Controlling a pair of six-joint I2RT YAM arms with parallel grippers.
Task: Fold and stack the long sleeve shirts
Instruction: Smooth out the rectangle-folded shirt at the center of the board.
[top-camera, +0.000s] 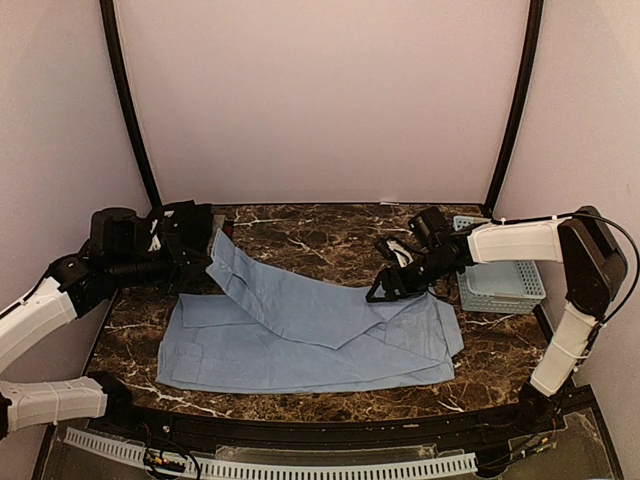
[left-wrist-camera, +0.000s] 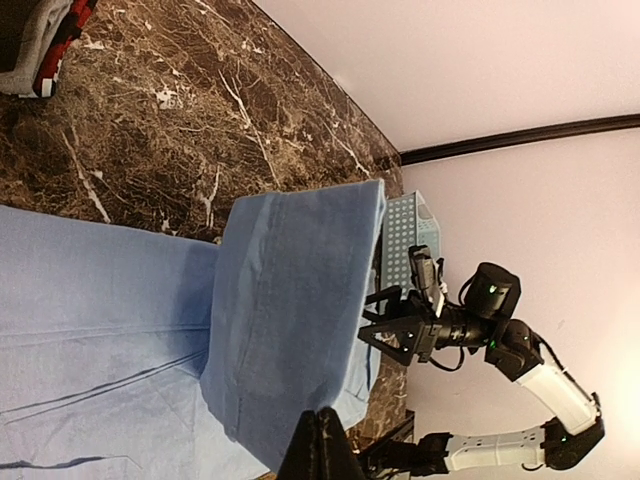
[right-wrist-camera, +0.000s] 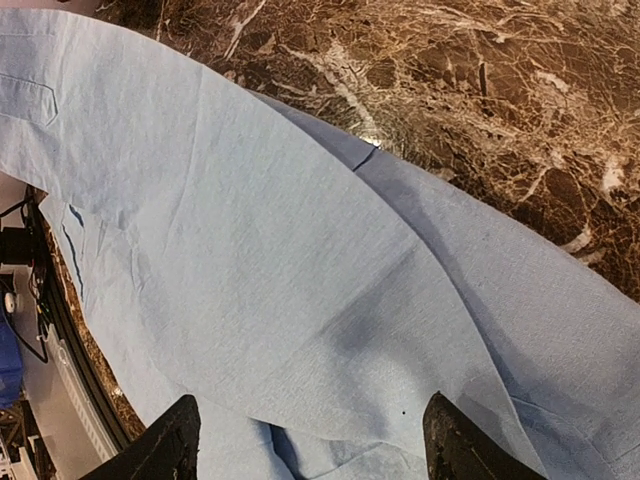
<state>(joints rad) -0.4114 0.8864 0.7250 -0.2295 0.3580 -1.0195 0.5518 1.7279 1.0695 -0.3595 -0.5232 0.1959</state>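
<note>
Top external: left gripper pinches blue shirt; right gripper spread.

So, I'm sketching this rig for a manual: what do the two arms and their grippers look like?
Both the left arm and right arm have white tubular links joined by bulky black joints. A thin black cable loops outside the right arm's elbow. The right gripper and left gripper are all black, with tapered fingers.
</note>
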